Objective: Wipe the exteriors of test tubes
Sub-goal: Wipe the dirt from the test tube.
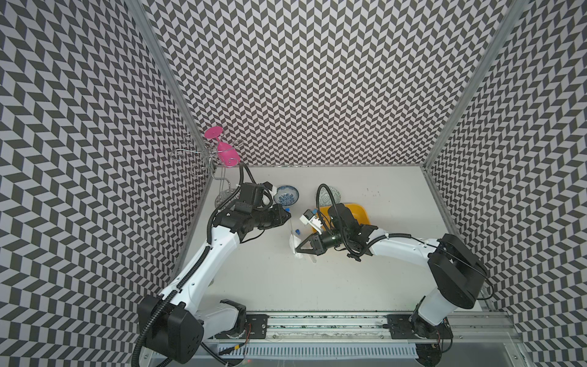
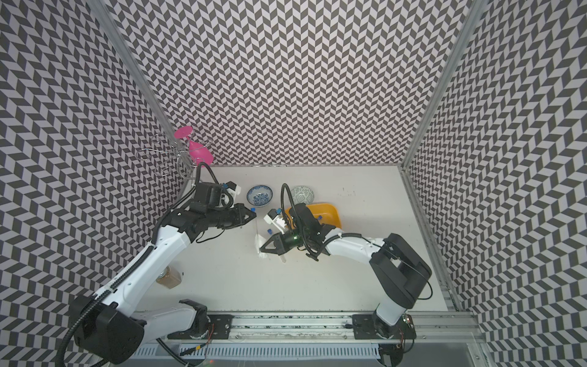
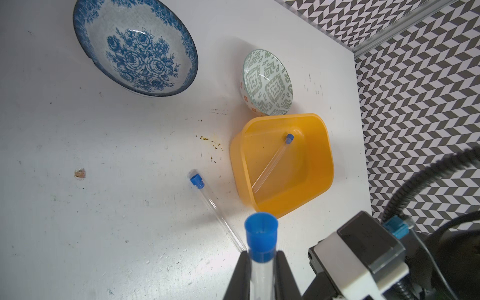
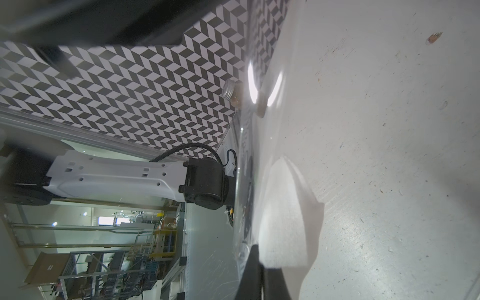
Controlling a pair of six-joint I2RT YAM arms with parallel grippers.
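Blue floral bowl (image 3: 135, 49), green patterned bowl (image 3: 267, 83) beside yellow tub (image 3: 320, 166), pink glass (image 1: 227, 154).

Quick headcount from my side. I count three blue-capped test tubes: the clamped tube (image 3: 261, 241), the loose tube (image 3: 221, 215) and the tube in the tub (image 3: 272, 163). Bowls, I make it two: the blue floral bowl (image 3: 135, 46) and the green patterned bowl (image 3: 267, 83). Everything else is singles: one yellow tub (image 3: 237, 161), one white tissue (image 1: 293, 244), one pink wine glass (image 1: 227, 155), one wire rack (image 1: 197, 155) and one little jar (image 2: 170, 277).
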